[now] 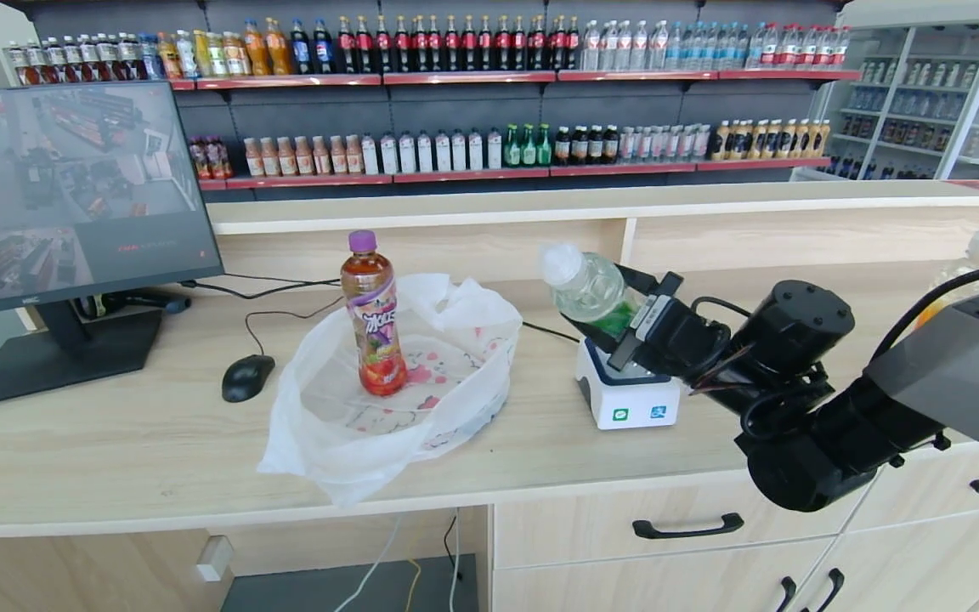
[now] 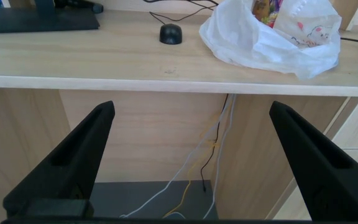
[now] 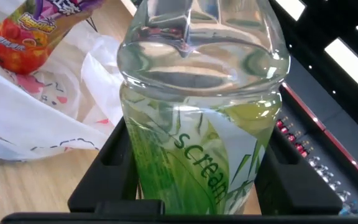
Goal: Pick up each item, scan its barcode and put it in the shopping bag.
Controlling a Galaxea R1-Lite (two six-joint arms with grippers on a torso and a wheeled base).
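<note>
My right gripper point(image 1: 625, 319) is shut on a clear water bottle point(image 1: 587, 289) with a green label and white cap, held tilted just above the white barcode scanner point(image 1: 625, 399). The right wrist view shows the water bottle point(image 3: 197, 124) clamped between the black fingers point(image 3: 107, 158). An orange-red drink bottle point(image 1: 373, 319) with a purple cap stands upright inside the white shopping bag point(image 1: 387, 391) on the counter. My left gripper point(image 2: 188, 155) hangs open below the counter edge, in front of the cabinet, with nothing between its fingers. The shopping bag point(image 2: 272, 37) lies above it on the counter.
A monitor point(image 1: 65, 195) stands at the counter's left, with a black mouse point(image 1: 247, 376) and cables beside the bag. Another bottle point(image 1: 978, 255) stands at the far right. Drawers point(image 1: 685, 527) sit under the counter; loose wires point(image 2: 197, 174) hang below. Drink shelves line the back wall.
</note>
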